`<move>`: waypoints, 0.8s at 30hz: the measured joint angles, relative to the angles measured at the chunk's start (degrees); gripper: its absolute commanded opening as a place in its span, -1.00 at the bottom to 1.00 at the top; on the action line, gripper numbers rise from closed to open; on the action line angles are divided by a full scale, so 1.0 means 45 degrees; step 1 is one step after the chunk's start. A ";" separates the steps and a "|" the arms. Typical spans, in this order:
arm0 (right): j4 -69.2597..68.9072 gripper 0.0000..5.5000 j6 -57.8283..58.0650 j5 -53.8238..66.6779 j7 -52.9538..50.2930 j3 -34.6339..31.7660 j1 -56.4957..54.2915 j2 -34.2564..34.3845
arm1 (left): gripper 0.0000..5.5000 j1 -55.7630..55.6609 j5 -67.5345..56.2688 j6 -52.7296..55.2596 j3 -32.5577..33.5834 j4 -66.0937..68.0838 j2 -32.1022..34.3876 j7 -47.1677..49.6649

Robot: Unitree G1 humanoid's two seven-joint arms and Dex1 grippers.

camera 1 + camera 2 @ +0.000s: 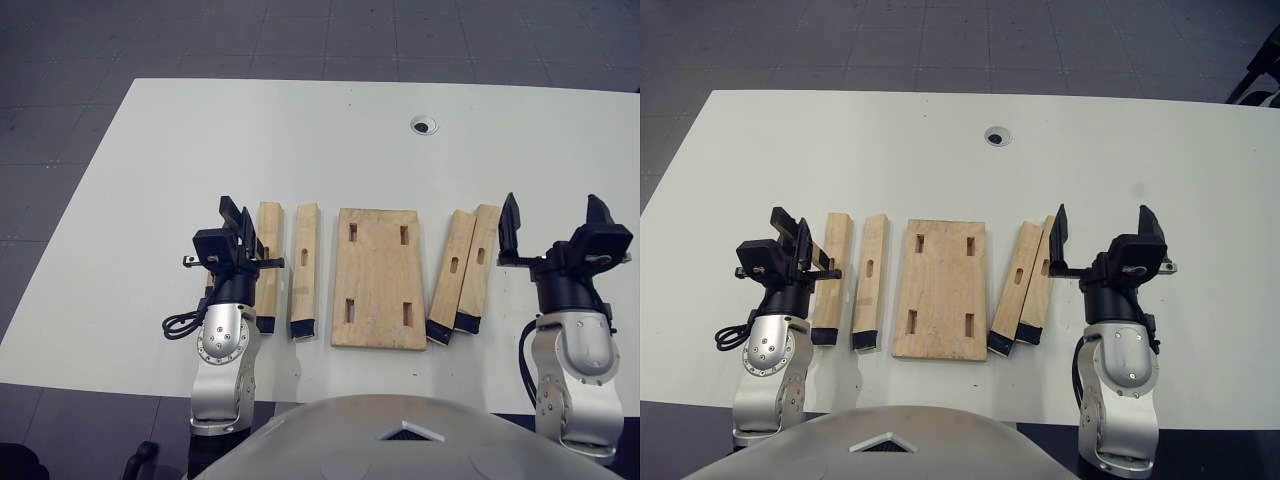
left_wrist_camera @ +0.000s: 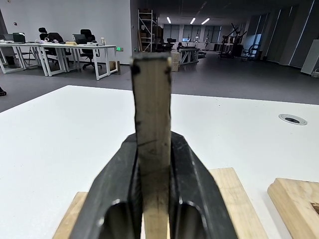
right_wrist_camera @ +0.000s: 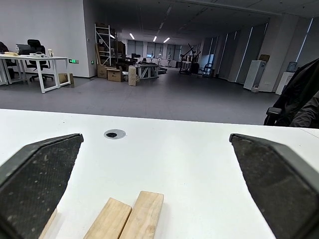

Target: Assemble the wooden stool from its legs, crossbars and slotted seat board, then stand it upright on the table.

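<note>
The slotted seat board lies flat in the middle of the table. Two legs lie left of it and two more lie right of it, all with dark ends toward me. My left gripper hovers over the outer left leg, shut on a thin wooden crossbar that stands between its fingers. My right gripper is open and holds nothing, just right of the right-hand legs.
The white table has a round cable hole at the back, right of centre. A black cable loops beside my left arm. Bare tabletop stretches behind the parts and to both sides.
</note>
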 measured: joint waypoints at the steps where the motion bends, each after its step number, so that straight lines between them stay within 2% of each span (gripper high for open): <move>1: 0.0026 1.00 -0.0005 0.0000 0.0000 0.0005 0.0018 0.0007 | -0.85 0.0009 0.0001 0.0002 -0.0007 -0.0085 0.0000 -0.0033; 24: 0.0075 1.00 -0.0019 -0.0019 -0.0013 0.0104 0.0132 0.0143 | -0.85 0.0126 -0.0009 -0.0293 -0.0032 0.0215 -0.0037 -0.0113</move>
